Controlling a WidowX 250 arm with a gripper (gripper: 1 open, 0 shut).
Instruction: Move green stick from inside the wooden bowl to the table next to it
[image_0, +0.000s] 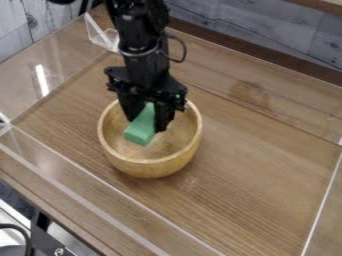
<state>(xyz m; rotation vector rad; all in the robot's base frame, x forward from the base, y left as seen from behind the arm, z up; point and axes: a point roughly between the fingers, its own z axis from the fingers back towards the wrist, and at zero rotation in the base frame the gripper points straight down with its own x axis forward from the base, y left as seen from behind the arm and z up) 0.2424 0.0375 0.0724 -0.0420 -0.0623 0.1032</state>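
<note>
I have the green stick (142, 128) pinched in the hand (146, 122), over the wooden bowl (151, 146).

The stick hangs tilted between the closed fingers, its lower end above the bowl's hollow — I see nothing else in the bowl. Open worktop (254, 170) lies to the right and in front of the bowl, bounded by the clear acrylic walls (317, 230) — no labels or writing readable anywhere.
</note>
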